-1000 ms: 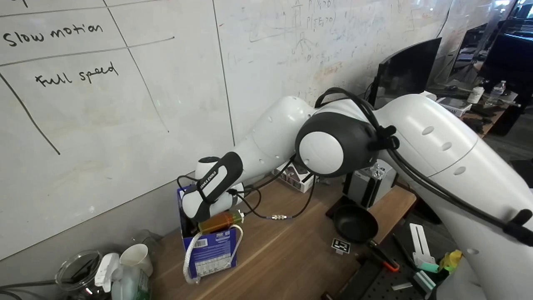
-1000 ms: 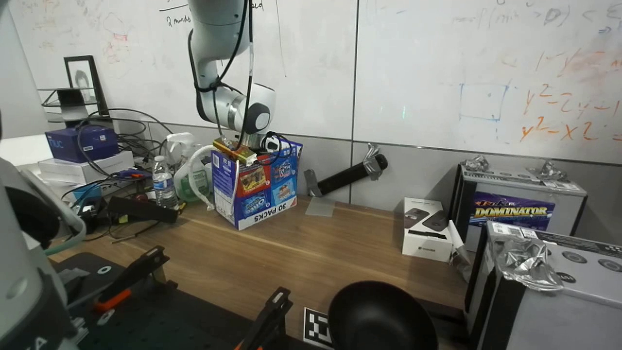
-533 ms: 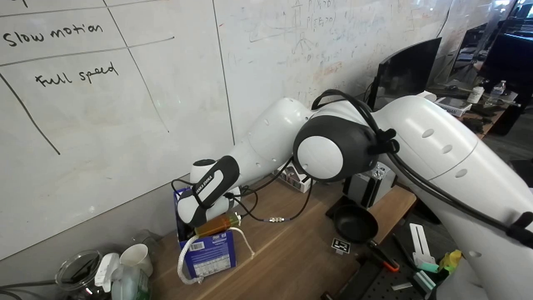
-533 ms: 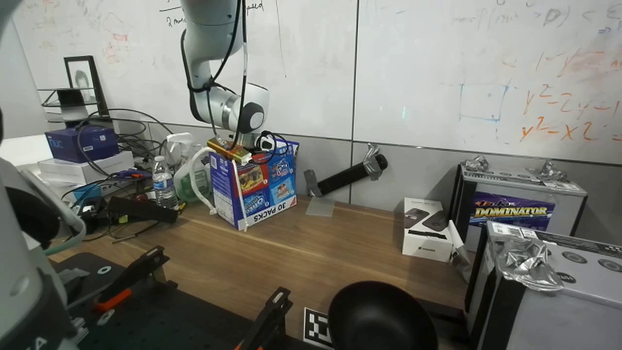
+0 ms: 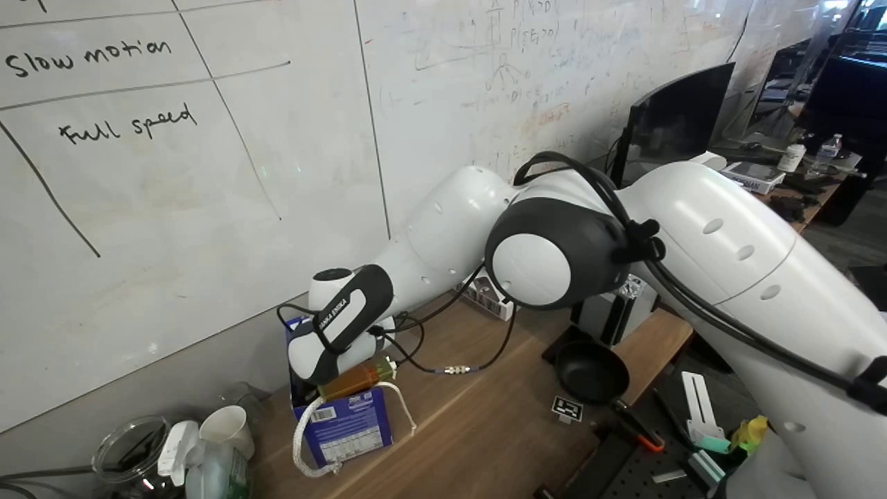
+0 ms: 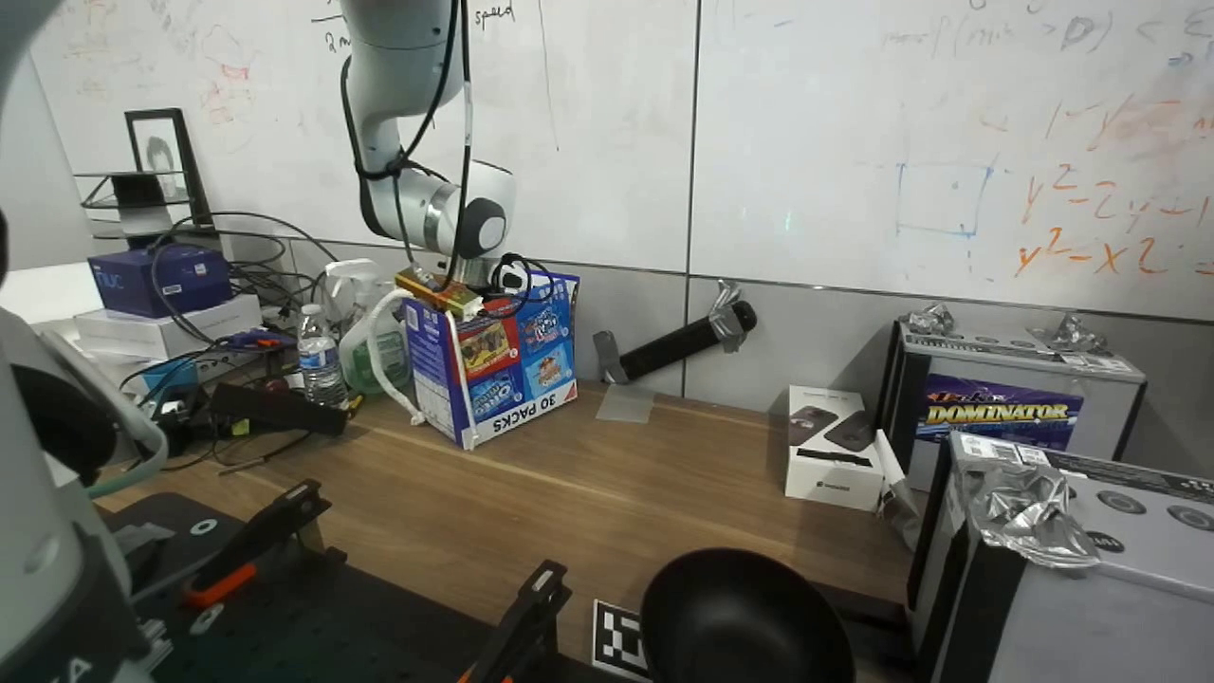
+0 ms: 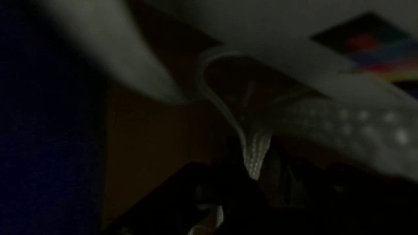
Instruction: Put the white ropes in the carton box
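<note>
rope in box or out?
Partly in: white rope hangs outside the blue box in both exterior views; wrist view dimly shows some inside.

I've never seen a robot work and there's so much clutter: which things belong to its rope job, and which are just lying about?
Part of the job:
white ropes, partly hanging outside
blue carton box

Just lying about:
black frying pan
spray bottle
water bottle
white cup

We see the arm [image 5: 589,229] bent at its elbow [image 5: 530,270], wrist [image 5: 343,326] held low.
In an exterior view we trace the white forearm [image 5: 450,222] sloping from the raised elbow down to that wrist. In both exterior views the jaws are hidden from us. In the wrist view we find the gripper [image 7: 256,163] in deep shadow and cannot tell whether its jaws stand parted or together.
</note>
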### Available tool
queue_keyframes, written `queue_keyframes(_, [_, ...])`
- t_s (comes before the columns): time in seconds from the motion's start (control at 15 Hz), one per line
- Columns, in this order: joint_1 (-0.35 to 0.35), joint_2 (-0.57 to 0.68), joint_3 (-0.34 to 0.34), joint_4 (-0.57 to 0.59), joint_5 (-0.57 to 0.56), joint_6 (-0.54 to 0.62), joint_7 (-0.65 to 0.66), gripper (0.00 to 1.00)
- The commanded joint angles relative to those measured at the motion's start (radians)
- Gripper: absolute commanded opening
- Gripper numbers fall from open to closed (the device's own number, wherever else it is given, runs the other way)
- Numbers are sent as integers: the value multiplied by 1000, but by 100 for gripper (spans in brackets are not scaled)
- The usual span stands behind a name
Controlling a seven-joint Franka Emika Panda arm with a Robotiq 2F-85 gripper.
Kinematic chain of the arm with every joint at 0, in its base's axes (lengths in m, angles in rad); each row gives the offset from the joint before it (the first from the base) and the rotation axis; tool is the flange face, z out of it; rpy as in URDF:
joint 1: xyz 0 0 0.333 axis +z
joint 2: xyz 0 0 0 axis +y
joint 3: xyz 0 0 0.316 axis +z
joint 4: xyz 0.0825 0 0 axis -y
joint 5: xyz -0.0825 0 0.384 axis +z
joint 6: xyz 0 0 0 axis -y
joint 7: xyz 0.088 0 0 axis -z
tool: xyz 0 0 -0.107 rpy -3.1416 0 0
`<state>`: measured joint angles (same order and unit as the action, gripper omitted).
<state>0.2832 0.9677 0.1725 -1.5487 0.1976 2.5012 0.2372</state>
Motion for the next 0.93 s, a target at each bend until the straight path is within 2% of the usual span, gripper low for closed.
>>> queue_keyframes(0.0, [25,-8,-23,16,-20,-21,30,59])
queue_keyframes(0.33, [67,-54,-59,15,-73,-83,74,96])
queue_keyframes(0.4, [75,-67,-65,16,-84,-104,85,100])
queue_keyframes(0.87, [122,-174,-110,-6,-165,-153,157,100])
